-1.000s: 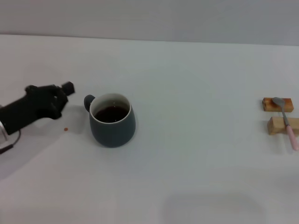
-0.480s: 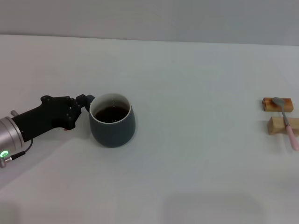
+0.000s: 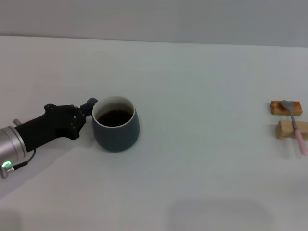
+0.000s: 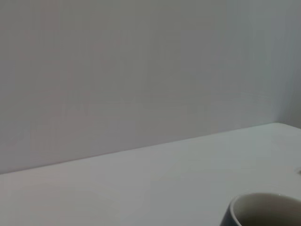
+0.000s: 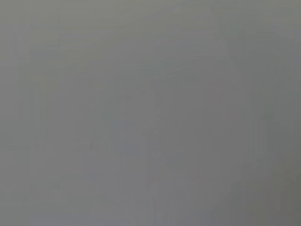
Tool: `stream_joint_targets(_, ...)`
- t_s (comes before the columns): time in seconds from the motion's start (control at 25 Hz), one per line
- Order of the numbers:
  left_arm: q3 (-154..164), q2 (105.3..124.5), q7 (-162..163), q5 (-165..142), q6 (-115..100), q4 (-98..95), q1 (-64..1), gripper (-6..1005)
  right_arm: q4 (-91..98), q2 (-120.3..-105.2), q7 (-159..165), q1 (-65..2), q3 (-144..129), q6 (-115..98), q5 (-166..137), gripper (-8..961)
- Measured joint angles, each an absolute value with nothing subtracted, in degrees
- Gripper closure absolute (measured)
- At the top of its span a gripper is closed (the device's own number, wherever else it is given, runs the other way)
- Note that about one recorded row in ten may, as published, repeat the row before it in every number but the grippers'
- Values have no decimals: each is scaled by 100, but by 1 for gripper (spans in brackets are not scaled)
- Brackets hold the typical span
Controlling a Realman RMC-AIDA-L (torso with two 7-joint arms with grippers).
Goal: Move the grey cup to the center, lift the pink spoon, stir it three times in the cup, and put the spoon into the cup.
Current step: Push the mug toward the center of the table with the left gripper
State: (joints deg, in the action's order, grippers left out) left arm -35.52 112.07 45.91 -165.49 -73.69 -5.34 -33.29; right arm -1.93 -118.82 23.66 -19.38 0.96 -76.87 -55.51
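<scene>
Now the left gripper [image 3: 86,108] sits at the cup's [image 3: 116,124] handle, grip state unclear, so the first step, carrying it to the center, needs a firm hold.

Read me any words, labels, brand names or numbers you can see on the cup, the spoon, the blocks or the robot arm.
None: no readable text shows in any view.
The grey cup is plain, with no logo or print.
The pink spoon and the two wooden blocks bear no markings.
The left tool, at the cup's handle, shows no lettering; the only sign on that arm is a small green light, not text.
</scene>
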Motion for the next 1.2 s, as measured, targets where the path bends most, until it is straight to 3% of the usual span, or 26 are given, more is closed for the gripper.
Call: stream_joint_targets(1.2, -3226, 11707, 4447, -16543, -7477, -419, -3355, 953, -211, -11884, 2364, -1892, 88, -7684, -5555, 472)
